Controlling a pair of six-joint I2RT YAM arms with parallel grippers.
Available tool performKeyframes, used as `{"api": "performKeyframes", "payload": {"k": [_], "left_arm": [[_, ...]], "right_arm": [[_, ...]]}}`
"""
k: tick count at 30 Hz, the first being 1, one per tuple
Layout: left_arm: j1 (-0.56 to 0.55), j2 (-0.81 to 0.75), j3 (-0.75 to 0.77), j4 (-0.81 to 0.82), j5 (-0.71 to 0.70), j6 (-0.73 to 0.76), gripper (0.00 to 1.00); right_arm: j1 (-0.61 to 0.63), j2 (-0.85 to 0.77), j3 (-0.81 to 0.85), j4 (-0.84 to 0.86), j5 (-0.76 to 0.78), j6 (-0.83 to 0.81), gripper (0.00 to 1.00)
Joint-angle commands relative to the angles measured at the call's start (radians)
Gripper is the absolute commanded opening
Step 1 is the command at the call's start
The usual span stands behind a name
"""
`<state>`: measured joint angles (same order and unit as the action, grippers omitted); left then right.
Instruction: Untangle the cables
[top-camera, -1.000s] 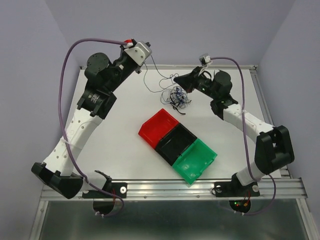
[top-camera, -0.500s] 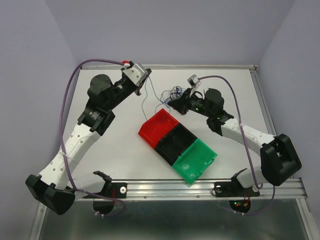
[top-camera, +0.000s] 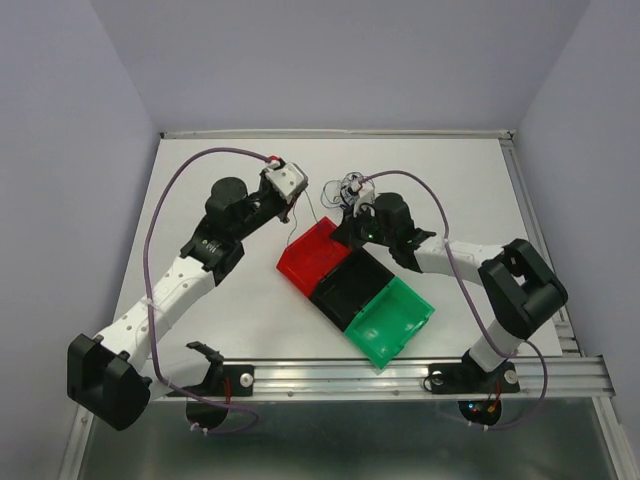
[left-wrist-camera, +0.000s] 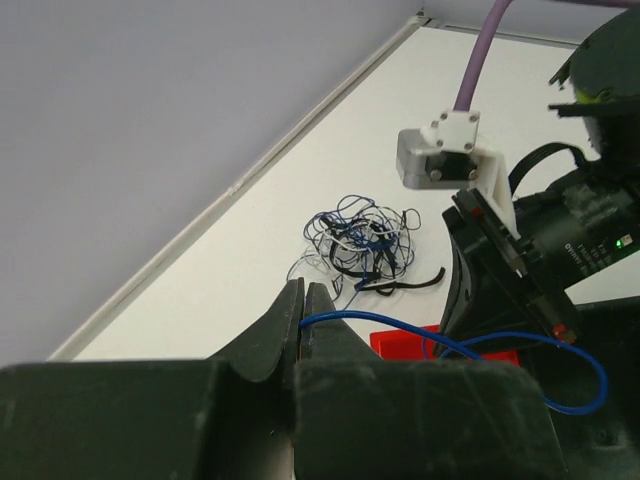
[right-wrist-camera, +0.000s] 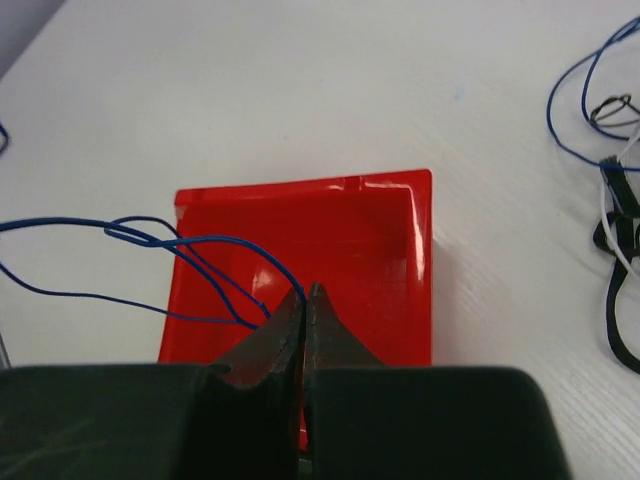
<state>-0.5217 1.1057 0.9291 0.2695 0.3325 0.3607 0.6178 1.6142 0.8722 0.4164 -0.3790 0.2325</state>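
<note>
Left claw (left-wrist-camera: 303, 300) and right claw (right-wrist-camera: 305, 297) each pinch the blue cable (left-wrist-camera: 350, 316) — jaws clenched (the right over the red bin (right-wrist-camera: 350, 230)).

My top view sits high above and behind my bases. It looks down and forward over the whole bench (top-camera: 480, 180) and is the farthest of the three. My left wrist view rides behind my left claw (left-wrist-camera: 303, 290), high and nearly level, facing across toward the back wall. My right wrist view looks steeply down past my right claw (right-wrist-camera: 305, 292) from very close. All three share the red bin (right-wrist-camera: 330, 230) and the cables (left-wrist-camera: 362, 243).
</note>
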Motion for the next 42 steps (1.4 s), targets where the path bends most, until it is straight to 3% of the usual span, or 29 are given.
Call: {"api": "performKeyframes", "payload": {"k": [1,3,7,9,12,15,23,29,34,42], "left_arm": [[-0.003,-0.032,-0.032,0.111,0.010,-0.014,0.00],[-0.003,-0.043,-0.064,0.116,0.023,-0.017,0.00],[-0.003,-0.032,-0.102,0.125,-0.003,-0.008,0.00],[-0.003,-0.029,-0.122,0.129,-0.009,-0.005,0.00],[-0.003,-0.018,-0.141,0.129,-0.013,-0.002,0.00],[-0.001,-0.003,-0.157,0.132,-0.024,0.000,0.00],[-0.003,0.042,-0.188,0.129,-0.035,0.023,0.00],[-0.029,0.117,-0.173,0.045,0.008,0.102,0.00],[-0.054,0.157,-0.170,0.010,-0.093,0.127,0.00],[-0.054,0.212,-0.147,0.000,-0.119,0.119,0.00]], "right_arm": [[0.022,0.038,0.050,-0.019,0.035,-0.056,0.01],[0.023,0.052,0.051,-0.022,0.040,-0.061,0.01],[0.026,0.053,0.057,-0.030,0.086,-0.067,0.21],[0.026,0.038,0.065,-0.034,0.098,-0.070,0.24],[0.026,0.000,0.106,-0.077,0.103,-0.076,0.37],[0.028,-0.040,0.123,-0.111,0.123,-0.081,0.67],[0.026,-0.186,0.094,-0.139,0.261,-0.091,0.68],[0.026,-0.235,0.191,-0.208,0.371,-0.078,0.64],[0.028,-0.224,0.218,-0.255,0.180,-0.099,0.63],[0.028,-0.269,0.001,-0.159,-0.027,-0.202,0.62]]}}
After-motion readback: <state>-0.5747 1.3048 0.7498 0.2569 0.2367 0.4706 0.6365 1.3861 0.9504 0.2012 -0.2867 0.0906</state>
